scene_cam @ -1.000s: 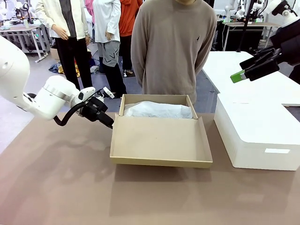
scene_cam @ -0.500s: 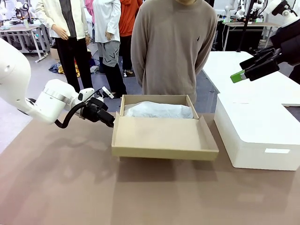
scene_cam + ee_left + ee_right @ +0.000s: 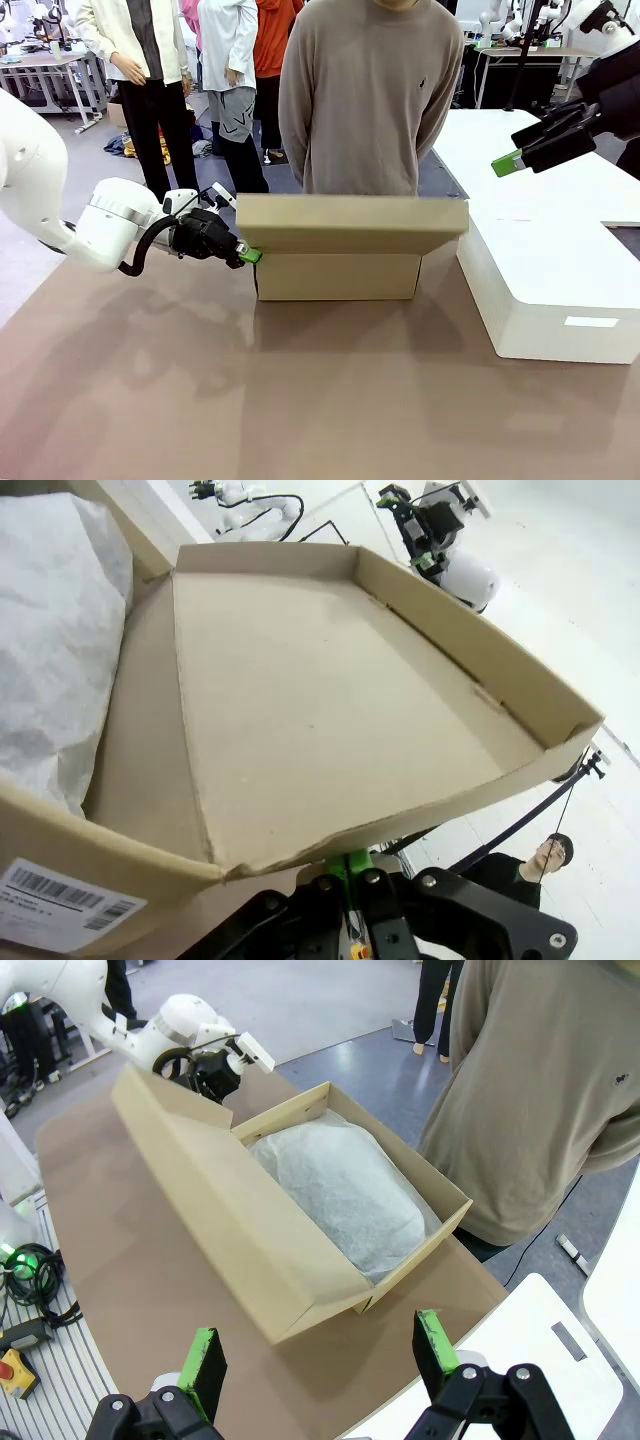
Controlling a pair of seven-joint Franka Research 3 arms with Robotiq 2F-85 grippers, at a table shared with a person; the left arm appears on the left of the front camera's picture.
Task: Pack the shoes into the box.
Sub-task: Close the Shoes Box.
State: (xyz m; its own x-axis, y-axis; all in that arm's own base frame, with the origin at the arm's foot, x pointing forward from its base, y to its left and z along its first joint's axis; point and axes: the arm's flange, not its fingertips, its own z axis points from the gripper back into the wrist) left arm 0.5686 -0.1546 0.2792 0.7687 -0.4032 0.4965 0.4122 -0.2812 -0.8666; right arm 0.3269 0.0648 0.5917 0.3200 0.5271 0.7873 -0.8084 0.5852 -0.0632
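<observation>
The brown cardboard box (image 3: 338,277) stands at the table's far middle. Its hinged lid (image 3: 350,224) is raised and tilted on my side of the opening. White tissue paper (image 3: 345,1190) bulges inside the box, and the shoes are hidden. My left gripper (image 3: 248,256) is shut, its green tips pressed against the lid's left corner from below. In the left wrist view the lid's inside (image 3: 330,700) spreads above the closed pads (image 3: 350,865). My right gripper (image 3: 510,161) hangs high at the right, open and holding nothing, with its pads (image 3: 205,1358) wide apart.
A big white block (image 3: 550,285) lies on the right side of the brown table (image 3: 300,400). A person in a grey-brown sweater (image 3: 370,90) stands right behind the box. More people stand farther back on the left.
The lid has swung up from lying flat on my side of the box to sticking up there. My left gripper followed its corner. The right arm stayed still.
</observation>
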